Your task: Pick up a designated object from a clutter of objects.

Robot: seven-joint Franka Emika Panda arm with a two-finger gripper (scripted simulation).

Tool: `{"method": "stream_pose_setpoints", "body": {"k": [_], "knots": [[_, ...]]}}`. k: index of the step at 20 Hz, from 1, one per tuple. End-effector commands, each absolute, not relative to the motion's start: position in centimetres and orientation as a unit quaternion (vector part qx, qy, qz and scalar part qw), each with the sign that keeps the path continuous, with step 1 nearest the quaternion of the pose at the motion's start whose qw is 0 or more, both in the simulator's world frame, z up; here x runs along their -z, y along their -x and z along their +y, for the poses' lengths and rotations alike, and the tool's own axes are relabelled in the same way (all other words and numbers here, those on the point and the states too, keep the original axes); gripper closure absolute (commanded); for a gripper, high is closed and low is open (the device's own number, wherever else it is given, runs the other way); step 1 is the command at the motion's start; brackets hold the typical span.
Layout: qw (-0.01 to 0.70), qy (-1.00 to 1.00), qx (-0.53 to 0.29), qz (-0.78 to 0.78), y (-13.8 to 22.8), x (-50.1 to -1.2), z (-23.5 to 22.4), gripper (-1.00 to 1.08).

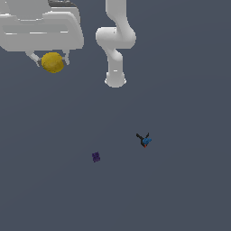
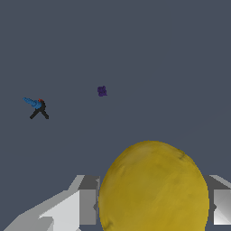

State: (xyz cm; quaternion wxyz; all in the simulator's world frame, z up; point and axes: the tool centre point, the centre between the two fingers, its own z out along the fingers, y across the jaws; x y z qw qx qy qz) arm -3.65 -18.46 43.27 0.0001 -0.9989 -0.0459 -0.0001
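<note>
The yellow lemon-like ball sits between the fingers of my gripper, high at the exterior view's upper left, well above the grey floor. In the wrist view the ball fills the space between the two grey fingers, which press on its sides. The dark purple cube and the blue-black-red spiky piece lie on the floor, far from the gripper. Both also show in the wrist view, the cube and the spiky piece, small and far below.
The white arm's base column stands at the top middle of the exterior view, with its links bending above it. The floor is plain dark grey.
</note>
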Motion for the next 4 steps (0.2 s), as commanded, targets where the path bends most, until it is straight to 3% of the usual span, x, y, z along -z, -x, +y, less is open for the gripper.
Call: {"method": "stream_pose_setpoints", "body": {"k": [1, 4], "knots": [[0.000, 0.999, 0.000, -0.046, 3.70, -43.91, -18.62, 1.08], [0.000, 0.999, 0.000, -0.046, 3.71, -44.13, -18.68, 1.08]]}}
